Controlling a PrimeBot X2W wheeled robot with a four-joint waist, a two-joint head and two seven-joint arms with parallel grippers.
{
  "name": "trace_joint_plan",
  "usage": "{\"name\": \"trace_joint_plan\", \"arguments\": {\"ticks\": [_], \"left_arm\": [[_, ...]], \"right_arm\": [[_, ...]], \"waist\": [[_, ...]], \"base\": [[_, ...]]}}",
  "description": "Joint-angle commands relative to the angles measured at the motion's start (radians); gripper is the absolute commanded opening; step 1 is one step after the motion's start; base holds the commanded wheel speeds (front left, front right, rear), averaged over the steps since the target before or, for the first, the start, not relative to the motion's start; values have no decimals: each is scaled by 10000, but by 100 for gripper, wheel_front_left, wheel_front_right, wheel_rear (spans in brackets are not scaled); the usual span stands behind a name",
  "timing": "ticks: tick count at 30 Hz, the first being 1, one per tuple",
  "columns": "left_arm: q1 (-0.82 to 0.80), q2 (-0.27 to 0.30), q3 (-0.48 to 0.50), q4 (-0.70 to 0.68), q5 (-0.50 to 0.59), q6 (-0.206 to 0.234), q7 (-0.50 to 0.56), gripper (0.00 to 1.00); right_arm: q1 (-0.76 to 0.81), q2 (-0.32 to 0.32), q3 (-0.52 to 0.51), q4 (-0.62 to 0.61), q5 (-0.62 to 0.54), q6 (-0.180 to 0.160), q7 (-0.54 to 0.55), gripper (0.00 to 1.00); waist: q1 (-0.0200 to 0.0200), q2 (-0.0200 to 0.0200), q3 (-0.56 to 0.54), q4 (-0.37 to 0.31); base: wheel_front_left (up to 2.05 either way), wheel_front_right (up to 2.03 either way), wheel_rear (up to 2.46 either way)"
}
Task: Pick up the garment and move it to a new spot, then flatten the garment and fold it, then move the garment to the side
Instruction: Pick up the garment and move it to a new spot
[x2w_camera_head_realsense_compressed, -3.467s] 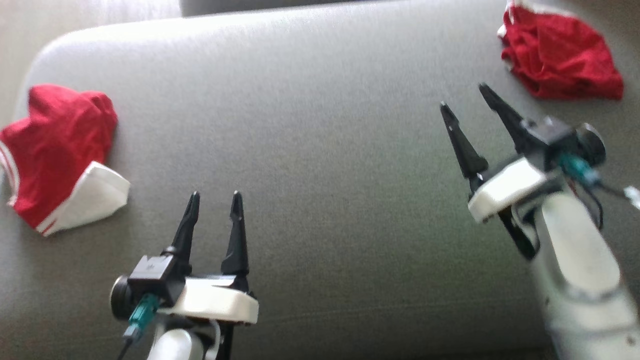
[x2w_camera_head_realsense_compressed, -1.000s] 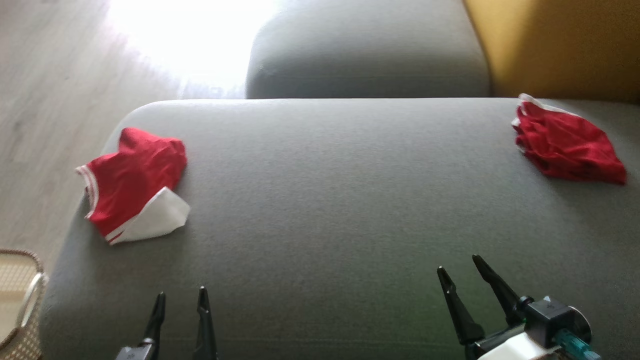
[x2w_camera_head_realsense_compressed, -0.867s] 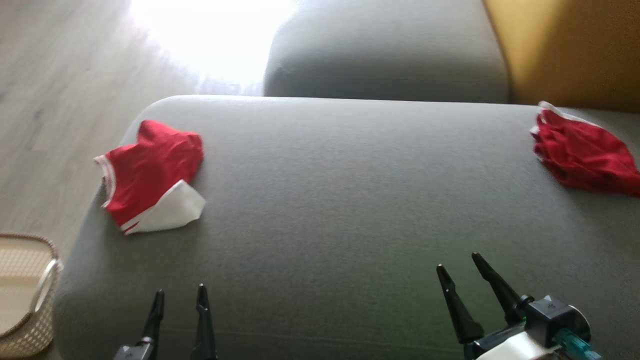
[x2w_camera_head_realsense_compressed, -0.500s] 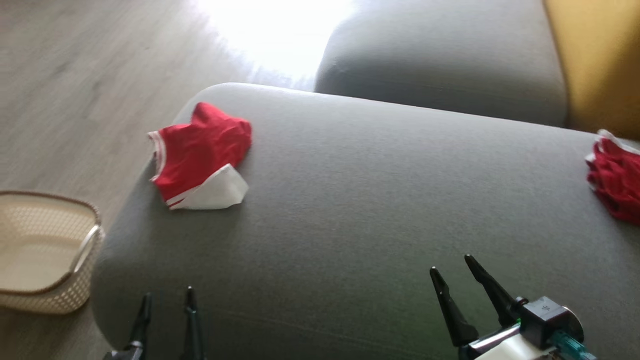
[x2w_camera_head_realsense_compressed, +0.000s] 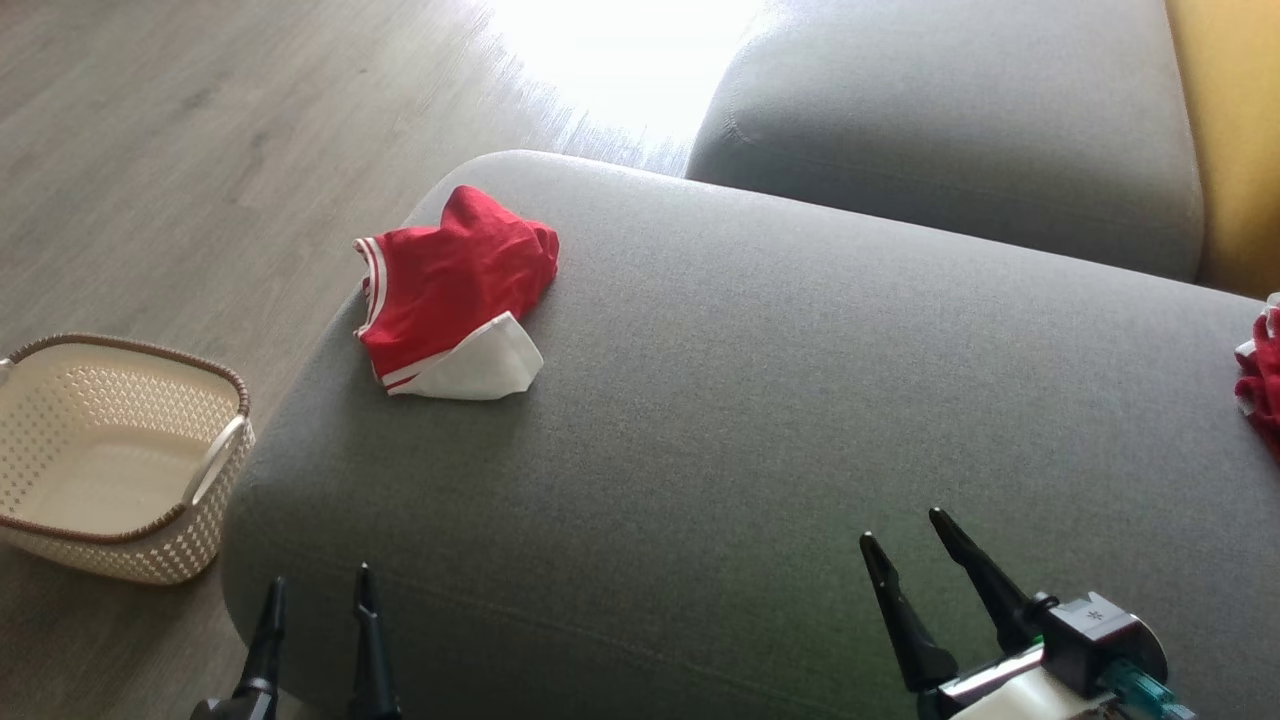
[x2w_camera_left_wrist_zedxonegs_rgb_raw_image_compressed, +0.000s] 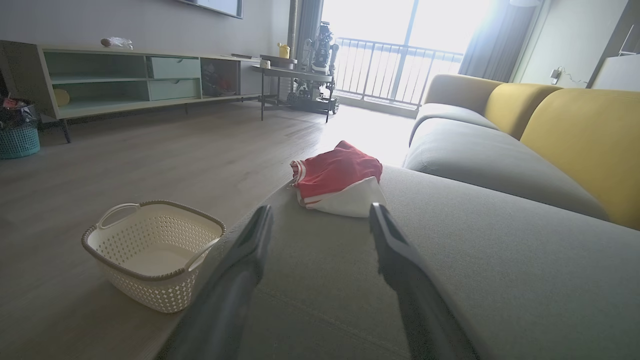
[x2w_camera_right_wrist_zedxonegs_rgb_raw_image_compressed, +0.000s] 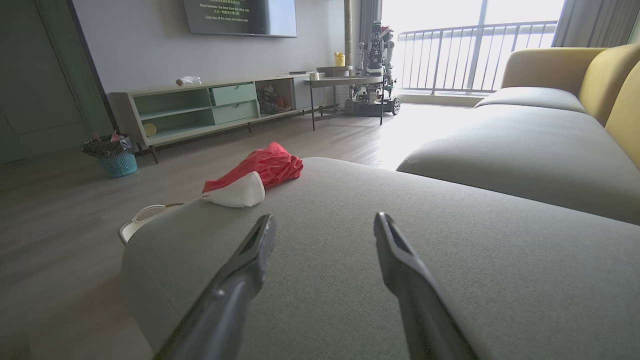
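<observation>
Red-and-white garment (x2w_camera_head_realsense_compressed: 450, 290) lies crumpled at far left corner of grey sofa cushion (x2w_camera_head_realsense_compressed: 750, 400). Left gripper (x2w_camera_head_realsense_compressed: 319, 577) and right gripper (x2w_camera_head_realsense_compressed: 903, 528) at near edge, fingers apart, empty. Basket (x2w_camera_head_realsense_compressed: 215, 470) on floor beside.

Grey sofa seat (x2w_camera_head_realsense_compressed: 760, 400), red and white garment (x2w_camera_head_realsense_compressed: 450, 290) lying near its far left corner, second red garment (x2w_camera_head_realsense_compressed: 1262, 385) bunched at its right edge, well apart.

Folded red-and-white garment (x2w_camera_head_realsense_compressed: 452, 290) lies on a corner of the grey seat (x2w_camera_head_realsense_compressed: 800, 420).
</observation>
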Motion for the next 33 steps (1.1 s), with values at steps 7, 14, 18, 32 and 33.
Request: {"name": "trace_joint_plan", "arguments": {"ticks": [7, 14, 18, 32, 33], "left_arm": [[-356, -82, 234, -403, 89, 123, -53, 100], [-468, -82, 336, -382, 65, 183, -53, 100], [-708, -82, 439, -321, -13, 152, -53, 100], [-3086, -82, 923, 677, -246, -666, -53, 100], [-3375, -82, 989, 826, -352, -725, -53, 100]], "right_arm": [[-233, -64, 82, -409, 114, -4, -93, 100], [-256, -64, 67, -401, 135, -4, -93, 100], [-314, -64, 61, -417, 28, -4, -93, 100], [-635, -64, 74, -552, -575, -4, -93, 100], [-691, -64, 57, -572, -642, -4, -93, 100]], "waist": [[0, 0, 39, -36], [0, 0, 107, -123], [0, 0, 300, -171], [0, 0, 1344, -550], [0, 0, 1460, -592]], "base": [[0, 0, 0], [0, 0, 0], [0, 0, 0], [0, 0, 0], [0, 0, 0]]}}
